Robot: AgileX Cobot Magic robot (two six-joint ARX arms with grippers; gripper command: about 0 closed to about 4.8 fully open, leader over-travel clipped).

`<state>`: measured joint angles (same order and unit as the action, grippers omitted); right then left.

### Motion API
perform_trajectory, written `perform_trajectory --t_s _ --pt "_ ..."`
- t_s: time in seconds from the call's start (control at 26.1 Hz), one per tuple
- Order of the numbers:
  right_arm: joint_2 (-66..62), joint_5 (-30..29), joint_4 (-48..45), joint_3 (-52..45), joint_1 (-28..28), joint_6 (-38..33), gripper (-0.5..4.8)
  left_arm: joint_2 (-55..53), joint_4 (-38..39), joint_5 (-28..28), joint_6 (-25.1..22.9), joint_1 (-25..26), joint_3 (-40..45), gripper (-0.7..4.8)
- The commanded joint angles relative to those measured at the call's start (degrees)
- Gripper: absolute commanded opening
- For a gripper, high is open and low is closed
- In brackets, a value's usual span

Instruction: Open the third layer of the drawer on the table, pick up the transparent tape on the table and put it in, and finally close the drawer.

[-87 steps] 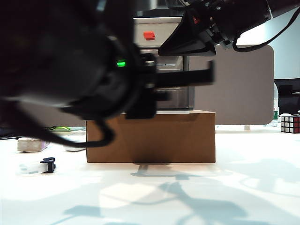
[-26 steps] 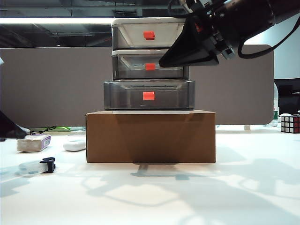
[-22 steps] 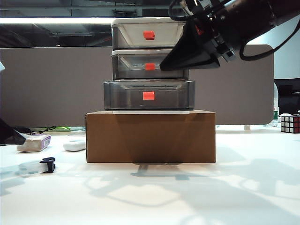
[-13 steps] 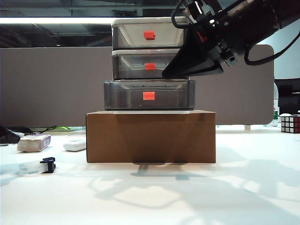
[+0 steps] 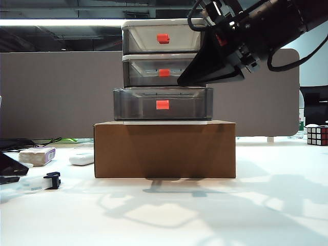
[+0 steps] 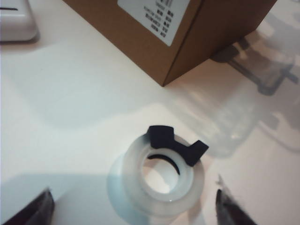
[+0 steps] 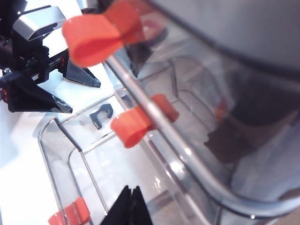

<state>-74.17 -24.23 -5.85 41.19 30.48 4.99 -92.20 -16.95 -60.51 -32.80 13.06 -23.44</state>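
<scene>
The drawer (image 5: 163, 72) stands on a brown cardboard box. Its third layer (image 5: 162, 104) is pulled out toward the camera, orange-red handle in front. The transparent tape (image 5: 37, 182) lies on the table (image 5: 169, 215) at the far left, black clip (image 5: 52, 179) on its end. In the left wrist view the tape (image 6: 161, 176) lies flat just ahead of my open left gripper (image 6: 133, 202), one finger on each side. My left gripper (image 5: 14, 172) is at the picture's left edge. My right gripper (image 5: 185, 80) hovers shut and empty by the drawer's upper right, its fingers (image 7: 131, 206) over the open third layer (image 7: 108, 187).
The cardboard box (image 5: 164, 148) fills the middle, and its corner (image 6: 187, 33) is close to the tape. A white block with purple label (image 5: 37, 156) and a flat white oblong (image 5: 82, 159) lie behind the tape. A Rubik's cube (image 5: 316, 135) sits far right.
My left arm has left the front of the camera and come down at the left edge beside the tape, jaws wide open but now closing. My right gripper has tipped slightly lower by the drawer.
</scene>
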Motion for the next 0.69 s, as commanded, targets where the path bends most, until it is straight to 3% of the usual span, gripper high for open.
perform_trajectory --t_s 0.04,0.23,0.46,0.69 --pt "0.15 -0.09 -0.57 0.24 -0.04 0.20 -0.05 -0.07 0.26 1.51 -3.32 -0.94 -0.02 4.79" --pt "0.15 -0.09 -0.81 0.24 -0.04 0.20 -0.05 -0.35 0.57 8.11 -9.14 -7.65 -0.02 4.79" --pt "0.15 -0.11 -0.59 0.24 -0.04 0.20 -0.05 -0.35 0.59 19.52 -11.47 -12.70 -0.02 4.79" --pt "0.15 -0.11 -0.28 0.24 -0.04 0.17 -0.05 -0.35 0.61 20.72 -11.78 -12.98 -0.02 4.73"
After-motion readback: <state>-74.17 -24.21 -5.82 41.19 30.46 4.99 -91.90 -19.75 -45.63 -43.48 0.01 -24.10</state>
